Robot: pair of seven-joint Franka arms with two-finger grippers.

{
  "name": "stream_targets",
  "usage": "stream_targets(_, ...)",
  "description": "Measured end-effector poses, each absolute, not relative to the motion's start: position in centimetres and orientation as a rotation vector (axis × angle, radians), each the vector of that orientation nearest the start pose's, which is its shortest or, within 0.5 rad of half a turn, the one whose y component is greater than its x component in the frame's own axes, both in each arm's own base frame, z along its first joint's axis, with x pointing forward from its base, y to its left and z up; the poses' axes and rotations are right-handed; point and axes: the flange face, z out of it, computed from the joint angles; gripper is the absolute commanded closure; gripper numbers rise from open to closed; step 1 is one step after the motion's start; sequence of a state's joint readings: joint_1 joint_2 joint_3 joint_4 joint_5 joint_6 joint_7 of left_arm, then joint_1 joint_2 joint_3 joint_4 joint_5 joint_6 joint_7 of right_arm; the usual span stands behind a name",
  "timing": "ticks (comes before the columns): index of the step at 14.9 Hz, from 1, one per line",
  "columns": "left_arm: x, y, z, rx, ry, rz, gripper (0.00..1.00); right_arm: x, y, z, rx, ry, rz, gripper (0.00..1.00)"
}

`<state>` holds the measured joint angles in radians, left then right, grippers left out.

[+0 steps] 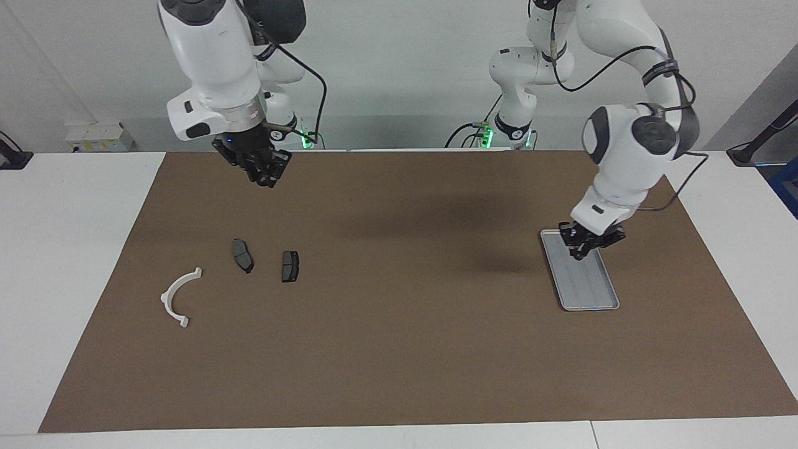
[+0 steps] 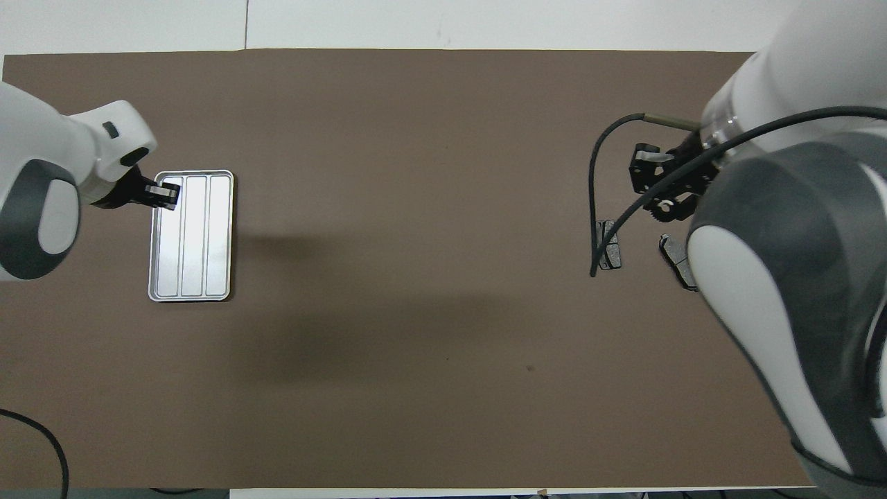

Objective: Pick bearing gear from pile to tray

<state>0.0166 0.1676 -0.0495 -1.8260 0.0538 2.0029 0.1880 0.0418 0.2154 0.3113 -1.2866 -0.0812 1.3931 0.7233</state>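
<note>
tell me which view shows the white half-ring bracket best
The facing view: the white half-ring bracket lies whole and unobstructed on the brown mat. In the overhead view the right arm's body hides it entirely.

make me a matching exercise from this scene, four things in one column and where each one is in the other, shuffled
Things:
1. left gripper
2. right gripper
3. white half-ring bracket
4. two brake pads

Places:
A. lying on the mat, nearest the right arm's end of the table
B. low over the tray, at its end farther from the robots
C. side by side on the mat, between the bracket and the tray
D. raised over bare mat, toward the right arm's end

Pairs: 1-B, 2-D, 3-A, 4-C
</note>
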Motion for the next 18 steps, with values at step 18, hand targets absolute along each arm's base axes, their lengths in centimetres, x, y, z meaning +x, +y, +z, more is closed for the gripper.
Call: stream_targets(18, 52.1, 0.9, 30.2, -3.093, 0.405, -0.017, 1.00, 51.5, 42.1, 40.0, -3.025, 0.918, 0.152, 1.00)
